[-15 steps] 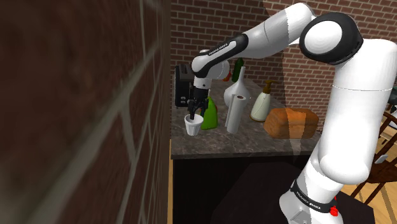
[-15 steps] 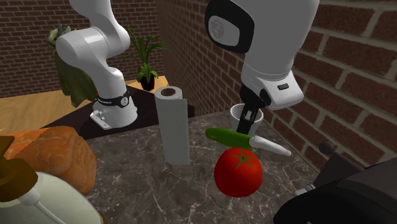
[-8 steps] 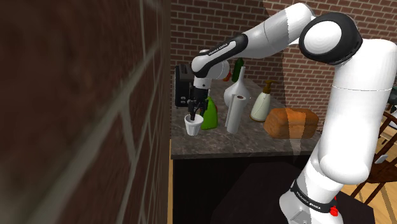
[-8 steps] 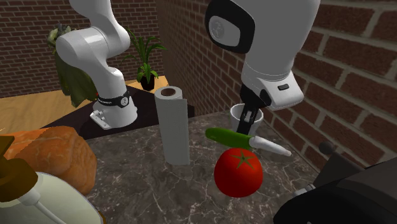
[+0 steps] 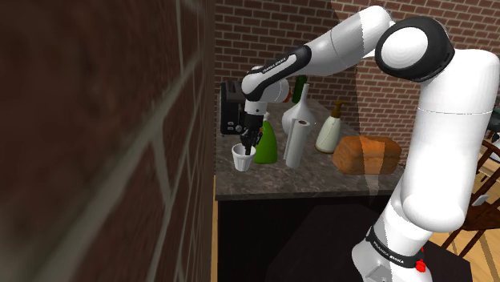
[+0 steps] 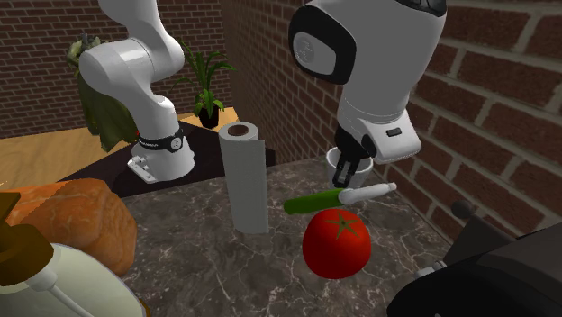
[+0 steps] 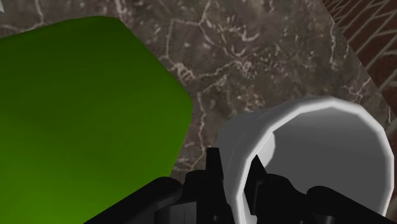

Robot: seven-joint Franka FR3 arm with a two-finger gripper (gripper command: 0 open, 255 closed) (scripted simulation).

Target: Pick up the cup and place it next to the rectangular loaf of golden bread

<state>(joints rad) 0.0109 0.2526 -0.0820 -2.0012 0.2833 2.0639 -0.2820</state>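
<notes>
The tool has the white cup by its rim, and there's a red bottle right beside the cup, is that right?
Not quite. The bottle beside the cup is green, not red, as the wrist view shows. The rest stands: the tool has the white cup by its rim, one finger inside and one outside.

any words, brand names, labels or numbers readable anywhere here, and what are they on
White lettering on the arm's dark forearm: too small to read.
White lettering on the black base band above the stand: too small to read.
The same band in the second exterior view: blurred marks, unreadable.
No text at all on the cup, green bottle, paper towel roll or bread.
</notes>
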